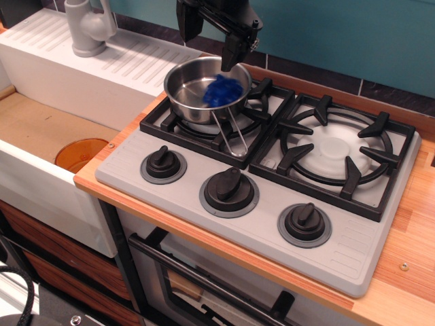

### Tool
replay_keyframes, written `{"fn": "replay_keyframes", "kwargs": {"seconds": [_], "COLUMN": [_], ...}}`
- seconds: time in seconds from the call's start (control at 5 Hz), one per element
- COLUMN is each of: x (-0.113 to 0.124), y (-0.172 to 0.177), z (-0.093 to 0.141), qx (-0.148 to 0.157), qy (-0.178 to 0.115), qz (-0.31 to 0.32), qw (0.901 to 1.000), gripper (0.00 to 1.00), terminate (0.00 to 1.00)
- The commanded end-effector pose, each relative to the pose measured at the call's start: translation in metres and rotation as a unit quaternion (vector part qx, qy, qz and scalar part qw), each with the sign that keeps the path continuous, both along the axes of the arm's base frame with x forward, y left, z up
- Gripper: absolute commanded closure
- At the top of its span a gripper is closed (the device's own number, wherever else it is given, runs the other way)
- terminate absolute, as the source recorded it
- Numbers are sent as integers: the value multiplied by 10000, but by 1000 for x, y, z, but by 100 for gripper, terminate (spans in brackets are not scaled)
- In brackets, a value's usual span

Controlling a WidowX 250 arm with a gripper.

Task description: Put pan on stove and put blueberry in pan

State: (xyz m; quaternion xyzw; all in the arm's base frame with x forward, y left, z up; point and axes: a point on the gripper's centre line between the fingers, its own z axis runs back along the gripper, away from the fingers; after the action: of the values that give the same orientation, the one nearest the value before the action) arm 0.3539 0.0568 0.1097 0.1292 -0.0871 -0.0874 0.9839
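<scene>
The pan (206, 90) is set on the stove (265, 197) at upper centre; the blueberry (223, 90), blurred, is seen inside it. The gripper (211, 37) hangs above, jaws parted and empty. Little remains.

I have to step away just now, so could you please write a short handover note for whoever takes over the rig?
Gripper: jaws open, empty, directly above the saucepan.
Saucepan: stands on the left burner of the toy stove, wire handle towards the knobs.
Blueberry cluster: inside the saucepan, at its right side; blurred, so it may not have settled.
Done: pan on stove, blueberries released into the pan.
Left: confirm the cluster rests in the pan, then probably just lift the arm clear.
</scene>
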Motion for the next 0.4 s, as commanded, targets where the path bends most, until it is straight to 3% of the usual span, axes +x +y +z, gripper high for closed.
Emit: {"fn": "replay_keyframes", "kwargs": {"seconds": [0.0, 0.2], "x": [3, 0], "y": [-6, -9], "z": [20, 21], "qx": [96, 83], "qy": [-363, -368], "qz": [-2, 41], "qw": [9993, 9993], "gripper": [0, 0], "terminate": [0, 0]}}
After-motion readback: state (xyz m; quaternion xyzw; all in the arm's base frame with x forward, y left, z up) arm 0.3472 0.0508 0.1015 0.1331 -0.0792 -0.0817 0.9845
